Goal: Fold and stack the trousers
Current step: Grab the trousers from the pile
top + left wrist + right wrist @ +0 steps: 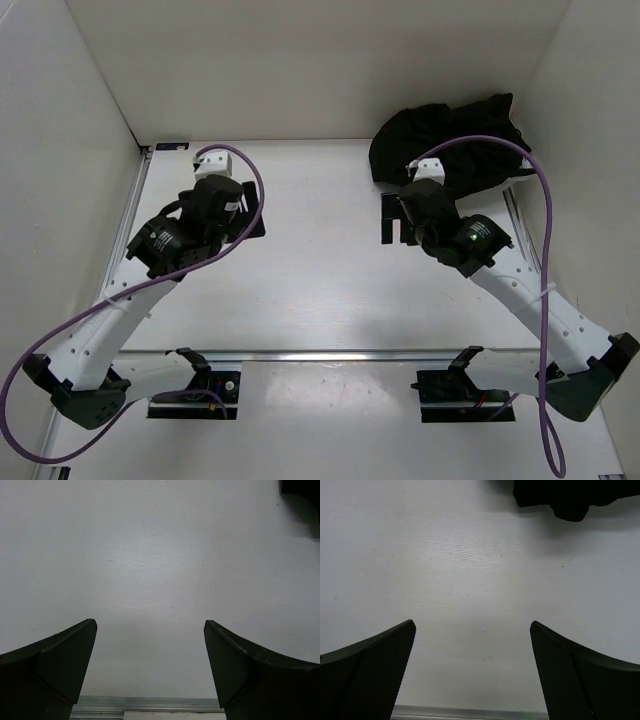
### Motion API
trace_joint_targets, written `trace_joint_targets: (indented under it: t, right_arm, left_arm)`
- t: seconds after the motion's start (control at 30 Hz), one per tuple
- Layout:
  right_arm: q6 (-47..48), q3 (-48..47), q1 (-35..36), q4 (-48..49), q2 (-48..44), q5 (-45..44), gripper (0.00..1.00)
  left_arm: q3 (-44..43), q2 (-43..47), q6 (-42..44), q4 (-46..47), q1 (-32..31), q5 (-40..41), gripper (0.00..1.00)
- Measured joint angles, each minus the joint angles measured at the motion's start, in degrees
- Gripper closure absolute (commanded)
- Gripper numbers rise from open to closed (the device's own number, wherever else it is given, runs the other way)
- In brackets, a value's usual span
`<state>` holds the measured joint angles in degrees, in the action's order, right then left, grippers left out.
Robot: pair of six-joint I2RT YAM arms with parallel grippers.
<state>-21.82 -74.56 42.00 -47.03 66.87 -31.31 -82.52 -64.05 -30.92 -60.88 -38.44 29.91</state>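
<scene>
There is one pair of black trousers (445, 140). It lies as a crumpled, unfolded heap in the far right corner of the white tabletop (320, 280), against the back wall. There are two arms, one on each side, and each carries one purple cable.

The left hand (149, 622) is over the left part of the tabletop, well apart from the trousers. Its two fingers stand wide apart and only bare tabletop shows between them.

The right hand (472, 622) is just in front of the heap. Its two fingers are also spread wide and grip nothing. In the right wrist view the near edge of the trousers shows at the top, ahead of the fingertips and not touching them.
</scene>
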Motion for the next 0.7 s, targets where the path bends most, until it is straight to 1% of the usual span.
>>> trace_joint_targets:
  t: [0.2, 0.3, 0.33, 0.43, 0.53, 0.6, 0.7]
  right_arm:
    - [-2.5, -0.2, -0.4, -0.1, -0.3, -3.8, 0.0]
    - [-3.8, -0.2, -3.5, -0.2, -0.8, -3.7, 0.0]
    - [-4.5, -0.1, -6.5, -0.5, -0.9, -3.5, 0.0]
    - [-4.1, 0.1, -14.5, -0.6, -0.3, 1.6, 0.0]
    - [-3.1, -1.8, -26.8, -0.9, 3.5, 9.0, 0.0]
    - [-2.4, -5.7, -33.6, -1.0, 8.1, 13.2, 0.0]
    - [-1.5, -14.6, -39.1, -0.9, 16.2, 16.7, 0.0]
  left_arm:
    - [0.0, -2.0, -0.7, 0.0, 0.0, -0.9, 0.0]
    - [0.3, -2.3, -1.3, 0.0, 0.0, -0.9, 0.0]
    - [0.3, -2.4, -1.6, -0.1, 0.0, -0.9, 0.0]
    - [0.4, -2.9, -1.5, -0.2, 0.0, -1.2, 0.0]
    - [1.4, -3.1, -0.9, 0.0, 0.0, -2.4, 0.0]
    - [2.1, -3.1, -0.5, 0.2, 0.0, -2.9, 0.0]
    - [2.4, -3.6, 0.2, 0.8, 0.0, -3.9, 0.0]
